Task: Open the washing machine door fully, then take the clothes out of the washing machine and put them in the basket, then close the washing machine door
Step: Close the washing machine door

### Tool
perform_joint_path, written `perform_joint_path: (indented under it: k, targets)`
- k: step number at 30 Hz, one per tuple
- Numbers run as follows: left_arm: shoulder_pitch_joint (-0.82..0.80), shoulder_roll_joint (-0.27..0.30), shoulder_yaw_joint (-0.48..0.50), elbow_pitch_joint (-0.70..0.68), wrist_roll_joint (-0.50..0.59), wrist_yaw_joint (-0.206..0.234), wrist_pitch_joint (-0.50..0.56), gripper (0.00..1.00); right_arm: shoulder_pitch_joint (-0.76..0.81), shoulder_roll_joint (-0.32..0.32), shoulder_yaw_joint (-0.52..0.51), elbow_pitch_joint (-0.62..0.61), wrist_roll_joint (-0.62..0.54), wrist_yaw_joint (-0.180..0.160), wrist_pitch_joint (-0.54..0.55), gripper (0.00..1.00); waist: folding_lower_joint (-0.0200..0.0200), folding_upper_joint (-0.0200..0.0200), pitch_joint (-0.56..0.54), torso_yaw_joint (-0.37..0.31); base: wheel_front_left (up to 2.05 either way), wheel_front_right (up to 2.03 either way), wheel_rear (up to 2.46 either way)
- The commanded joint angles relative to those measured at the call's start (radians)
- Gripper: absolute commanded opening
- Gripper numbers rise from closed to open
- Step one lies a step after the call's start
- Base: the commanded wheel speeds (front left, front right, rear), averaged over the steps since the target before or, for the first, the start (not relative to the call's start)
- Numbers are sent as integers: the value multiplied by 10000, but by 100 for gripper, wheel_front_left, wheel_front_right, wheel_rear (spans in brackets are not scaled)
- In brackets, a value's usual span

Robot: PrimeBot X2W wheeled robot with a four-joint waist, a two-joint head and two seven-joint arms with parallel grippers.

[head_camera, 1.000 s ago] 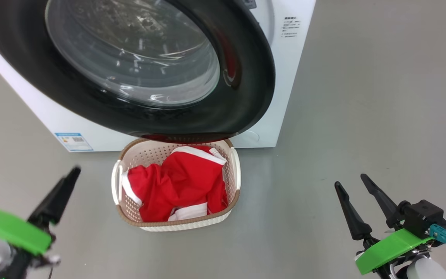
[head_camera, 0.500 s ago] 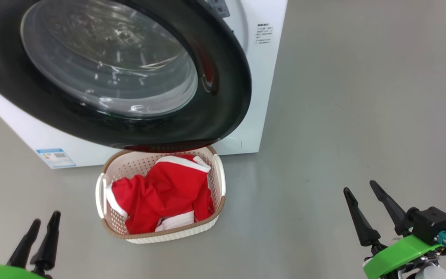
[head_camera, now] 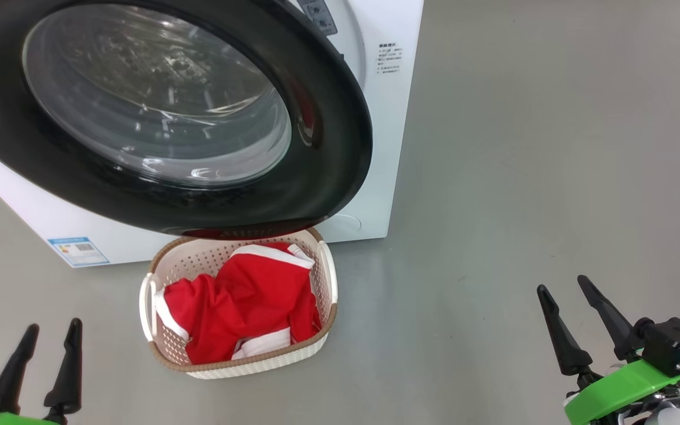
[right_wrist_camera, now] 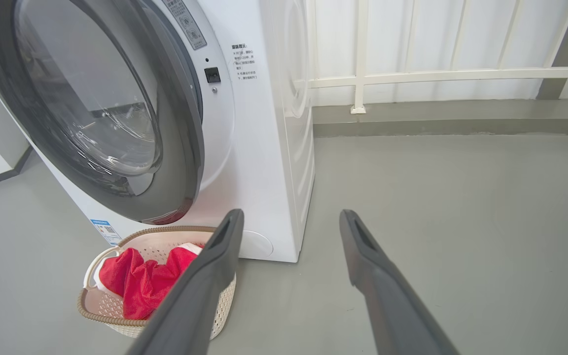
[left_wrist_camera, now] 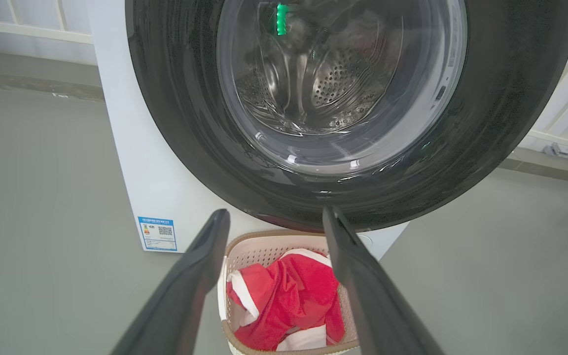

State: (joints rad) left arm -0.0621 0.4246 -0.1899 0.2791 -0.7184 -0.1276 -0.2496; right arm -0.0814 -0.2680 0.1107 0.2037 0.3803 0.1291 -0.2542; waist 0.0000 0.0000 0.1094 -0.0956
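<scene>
The clothes, red with white trim, lie heaped in the basket. I judge the unloading done and the closing step not yet begun. The basket stands on the floor just before the washing machine, its far rim tucked under the lower edge of the washing machine door, probably so that garments fall a short way from the opening.

I hold the left gripper low at the lower left and the right gripper at the lower right, both well apart from door and basket. Each pair of jaws is parted and holds nothing, ready, I take it, for a push on the door.

From the head view the door reads nearly face-on. The right wrist view sees it at a slant and shows it swung out from the front panel, with the latch socket uncovered. The left wrist view looks through the glass to the perforated drum, where I make out no red fabric.
</scene>
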Motion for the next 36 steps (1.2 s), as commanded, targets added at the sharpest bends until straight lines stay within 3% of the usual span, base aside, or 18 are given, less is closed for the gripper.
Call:
perform_joint_path:
  k: [1,9,16,23,36]
  targets:
    - [-112,125,759,-367,546,-31,-120,100,29,-190,114,-268,81,16,-76,100,0,0,-12,-9,0,0,0]
    - [410,-1146,2088,-1227,2877,-31,-121,100,67,-152,61,-275,53,16,-76,100,0,0,-53,-55,0,0,0]
    - [731,-1868,2546,-1421,3687,-31,-121,100,142,-166,49,-227,32,16,-76,100,0,0,-137,-59,0,0,0]
    - [932,-2267,2788,-1469,3890,-31,-121,100,238,-144,5,-239,52,16,-76,100,0,0,-199,-59,0,0,0]
    - [1021,-2361,2805,-1397,3854,-31,-122,100,354,-23,-139,-267,84,16,-76,100,0,0,-258,-78,0,0,0]
